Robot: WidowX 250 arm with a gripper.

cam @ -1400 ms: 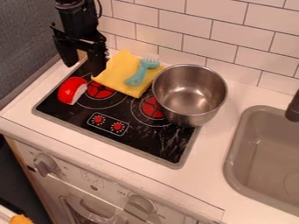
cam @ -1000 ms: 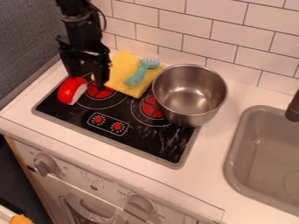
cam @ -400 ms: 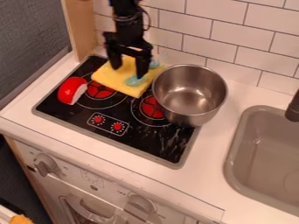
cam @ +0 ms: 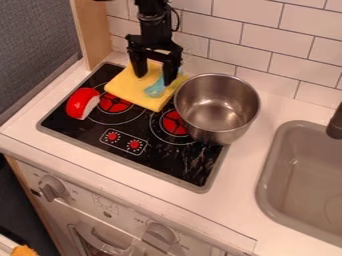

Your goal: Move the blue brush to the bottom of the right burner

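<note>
At the far left I see a dark gray wall, and down in the corner below it there is a bit of something orange. Next comes a big round knob on the front of the toy kitchen. Up on the black stove top, a red and white toy sits by the edge of the left burner. A tall wood board stands behind the stove's back corner. Two little red dials are near the front of the stove. A yellow cloth lies flat at the back, past the left burner. My gripper hangs down over that cloth, with its two fingers spread apart and nothing pinched in them. The blue brush lies on the cloth, its handle pointing to the front, and one finger hides some of it from me. I can't tell if that finger is touching it. To the right is the right burner, red in the middle and partly hidden by a shiny metal pot. White wall tiles go along the back. On the right, the gray sink sits in the white counter, with a dark faucet at its edge.
</note>
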